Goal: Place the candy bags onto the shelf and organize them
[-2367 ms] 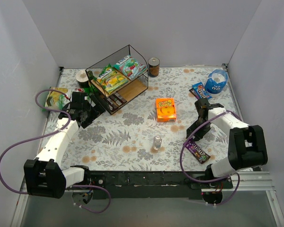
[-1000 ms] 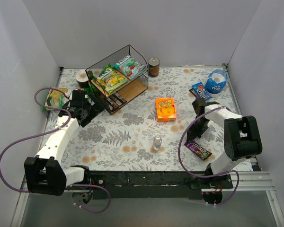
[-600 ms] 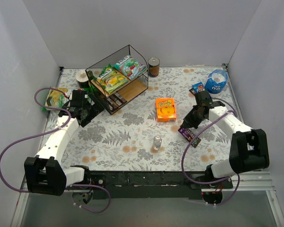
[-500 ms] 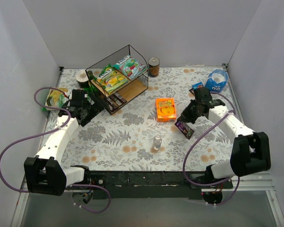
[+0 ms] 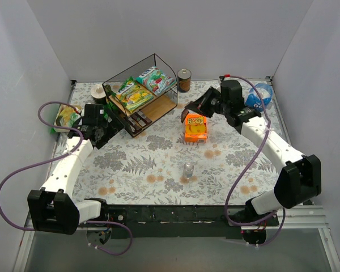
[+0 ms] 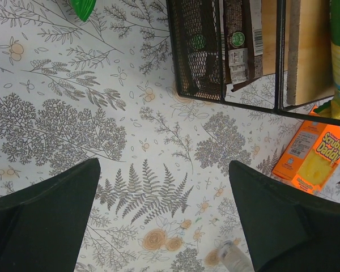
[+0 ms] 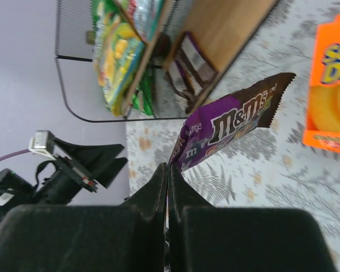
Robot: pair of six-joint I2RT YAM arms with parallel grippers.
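Observation:
The shelf [image 5: 169, 102] stands at the back left. A green-yellow bag [image 5: 133, 95] and a teal-white bag [image 5: 156, 79] lie on its top board, and dark brown wrappers [image 5: 139, 120] lie on the lower board. My right gripper [image 5: 203, 105] is shut on the purple wrapper [image 5: 192, 105] and holds it in the air just right of the shelf. In the right wrist view the wrapper [image 7: 232, 127] hangs from the shut jaws in front of the shelf [image 7: 232, 28]. My left gripper [image 5: 105, 131] is open and empty by the shelf's left front corner. The small blue pack is hidden behind the right arm.
An orange box [image 5: 196, 127] lies below the right gripper, and a small clear bottle [image 5: 188, 170] stands in front of it. A brown can [image 5: 184, 80] stands by the shelf's back right corner, with a blue pouch [image 5: 260, 96] at back right. Another green-yellow packet [image 5: 65, 117] lies at far left.
My right gripper took the purple wrapper from the table's front right, lifted it and carried it back and left to the shelf's right side. The left arm barely moved.

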